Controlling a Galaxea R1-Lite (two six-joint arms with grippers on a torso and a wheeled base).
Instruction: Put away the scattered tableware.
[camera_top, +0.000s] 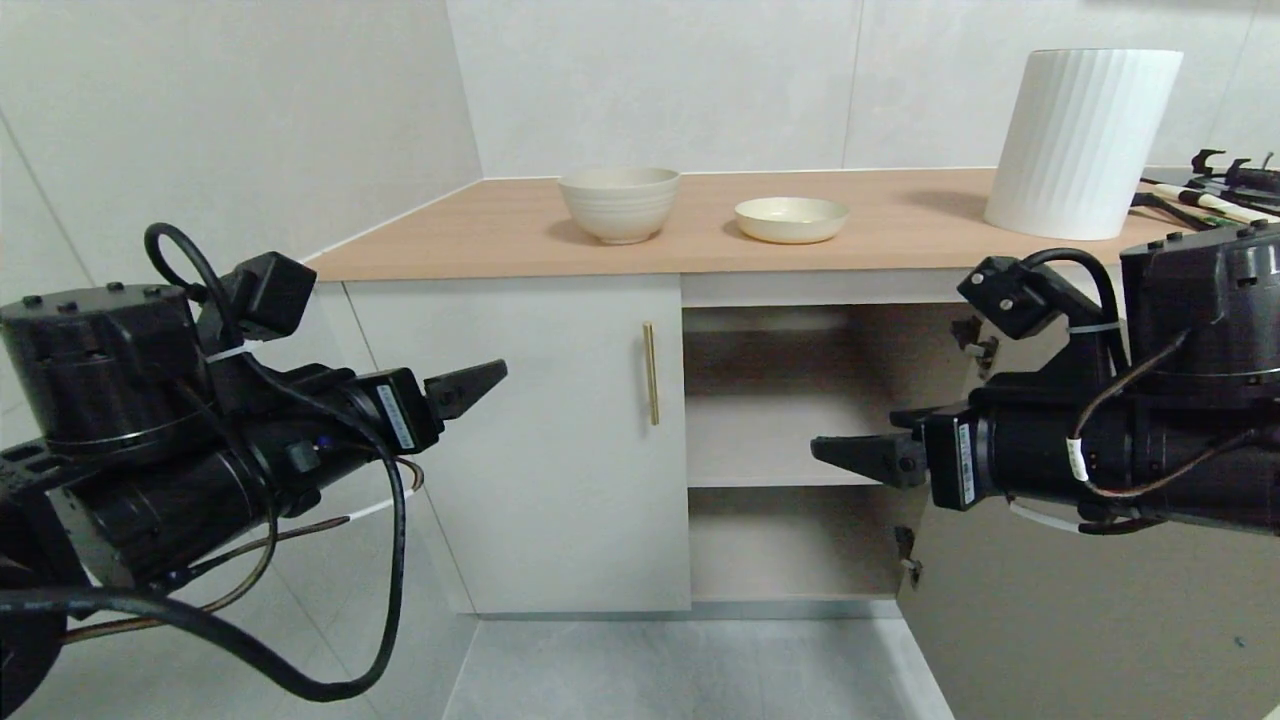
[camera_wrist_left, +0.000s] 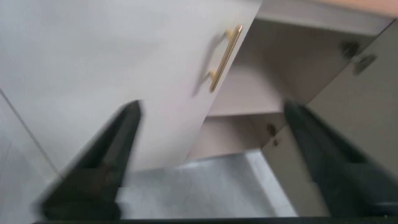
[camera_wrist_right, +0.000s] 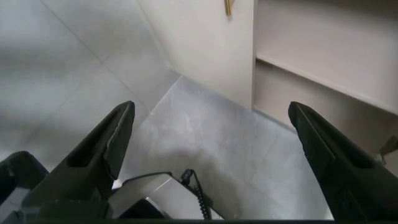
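A cream ribbed bowl (camera_top: 620, 203) and a shallow cream dish (camera_top: 791, 218) stand on the wooden countertop (camera_top: 500, 235), the dish to the bowl's right. Below them the cabinet's right half stands open, showing a shelf (camera_top: 775, 440), while its left door (camera_top: 545, 440) with a gold handle (camera_top: 650, 373) is closed. My left gripper (camera_top: 475, 385) hovers in front of the closed door, below counter height, open and empty (camera_wrist_left: 211, 155). My right gripper (camera_top: 855, 455) hangs before the open compartment, also open and empty (camera_wrist_right: 211, 155).
A tall white ribbed container (camera_top: 1085, 140) stands at the counter's right, with dark utensils (camera_top: 1215, 190) beyond it. The opened cabinet door (camera_top: 1080, 610) swings out low at the right. Grey tiled floor (camera_top: 690, 670) lies in front of the cabinet.
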